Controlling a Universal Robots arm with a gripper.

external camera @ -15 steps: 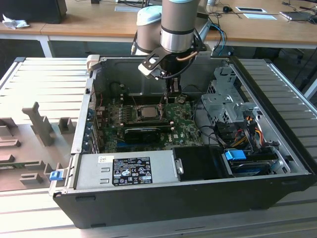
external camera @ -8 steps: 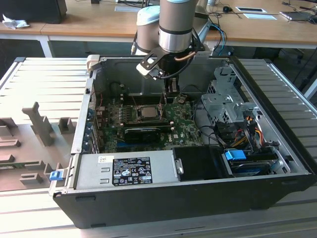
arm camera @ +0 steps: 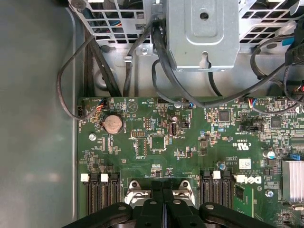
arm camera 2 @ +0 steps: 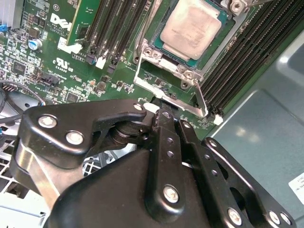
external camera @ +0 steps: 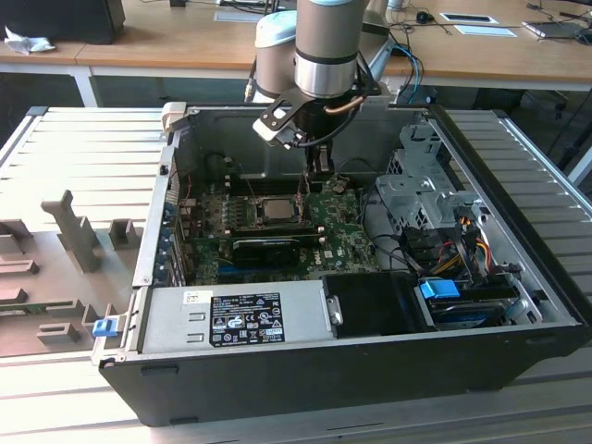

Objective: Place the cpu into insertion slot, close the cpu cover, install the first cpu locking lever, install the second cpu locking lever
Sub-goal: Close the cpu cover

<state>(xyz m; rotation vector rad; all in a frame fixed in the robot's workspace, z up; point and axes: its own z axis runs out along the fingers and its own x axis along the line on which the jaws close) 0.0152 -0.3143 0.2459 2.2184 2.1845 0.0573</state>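
A: Count of chips?
B: 1 cpu (arm camera 2: 192, 26). Small, flat, square, with a smooth pale silver-beige metal face.

A: Sitting where?
B: Inside the insertion slot (arm camera 2: 227, 28), flat, face up. 1 slot, dark, silvery at the rim.

A: Cover?
B: 1 cpu cover (arm camera 2: 164, 59), a thin silvery frame standing open at the slot's edge.

A: And the hand?
B: 1 hand (arm camera 2: 172, 118) of black jointed links studded with silver screws. Fingers pressed together, tips just beside the slot's edge, at 1 thin silvery bar (arm camera 2: 161, 93) running along that edge. Not pinching that bar.

A: Held in what?
B: 1 open case (external camera: 370, 370) of black and grey sheet metal, on a ribbed grey surface (external camera: 55, 148). Around the slot, 1 green circuit board (arm camera: 190, 142), with long black memory sockets banked on 2 sides of the slot. Just beside the slot, 1 long black card (external camera: 264, 245) with a white label. Farther from the slot, 1 round silver coin cell (arm camera: 113, 124) on the board. Well apart from the slot, 1 grey power box (external camera: 231, 314) against the case wall.
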